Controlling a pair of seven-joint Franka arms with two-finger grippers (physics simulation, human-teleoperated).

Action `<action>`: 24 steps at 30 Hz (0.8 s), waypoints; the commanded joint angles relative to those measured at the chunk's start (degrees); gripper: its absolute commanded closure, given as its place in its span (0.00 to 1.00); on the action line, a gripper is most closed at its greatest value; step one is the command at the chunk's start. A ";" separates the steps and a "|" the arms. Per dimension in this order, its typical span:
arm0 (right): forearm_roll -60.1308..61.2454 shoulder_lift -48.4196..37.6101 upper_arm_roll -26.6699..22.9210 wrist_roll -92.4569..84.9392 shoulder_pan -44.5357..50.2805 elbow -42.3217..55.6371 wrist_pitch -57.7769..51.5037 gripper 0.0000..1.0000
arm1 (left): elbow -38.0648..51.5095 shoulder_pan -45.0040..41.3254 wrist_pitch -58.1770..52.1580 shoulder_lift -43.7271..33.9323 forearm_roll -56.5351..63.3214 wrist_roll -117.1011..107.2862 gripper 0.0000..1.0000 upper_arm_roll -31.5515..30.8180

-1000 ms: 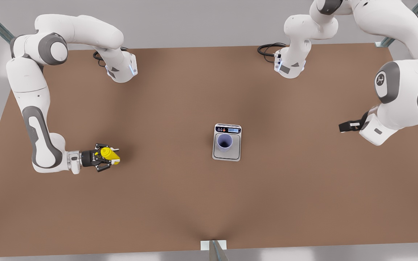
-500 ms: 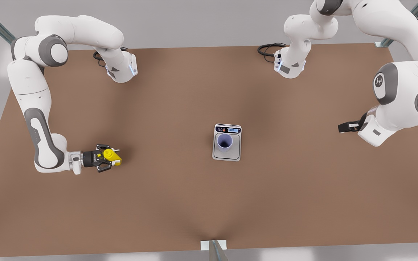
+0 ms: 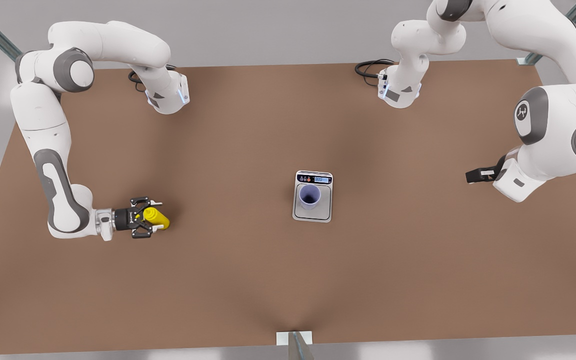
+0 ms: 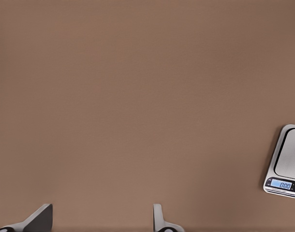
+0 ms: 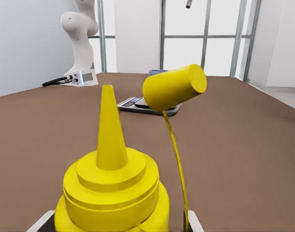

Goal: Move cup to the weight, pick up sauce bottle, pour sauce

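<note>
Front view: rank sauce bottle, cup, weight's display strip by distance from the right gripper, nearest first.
1. Sauce bottle: between the fingers of the right gripper, front view's left.
2. Cup: on the weight's plate, mid-table.
3. Display strip: the weight's far edge, just beyond the cup; a close call.

**What you cannot see at this moment**

In the right wrist view the bottom edge cuts off the sauce bottle (image 5: 111, 193) below its shoulder. Its hanging cap (image 5: 175, 88) covers most of the cup (image 5: 157, 72) and part of the weight (image 5: 130, 104). In the left wrist view the right edge slices the weight (image 4: 288, 162), and the bottom edge leaves you only the tips of the left gripper (image 4: 101, 224), standing apart. At the front view's right, that gripper (image 3: 478, 174) is mostly tucked under its own arm (image 3: 543, 130). At lower left, the right gripper (image 3: 150, 218) hides the bottle's rear end. The weight's display (image 3: 321, 179) is too small to read in the front view.
</note>
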 commanded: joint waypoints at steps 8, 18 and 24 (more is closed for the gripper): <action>0.00 0.03 -0.92 -0.09 -0.09 0.00 0.00 0.00 | 0.00 -0.09 -0.44 0.00 0.04 0.00 0.00 0.00; -0.09 -0.05 -1.36 -0.09 -0.27 0.09 -0.09 0.00 | 0.00 -0.09 -0.53 0.00 -0.05 0.00 0.00 0.00; -0.09 -0.05 -2.15 -0.18 -0.27 0.53 -0.09 0.00 | 0.09 -0.09 -0.88 0.00 0.04 0.00 0.00 0.00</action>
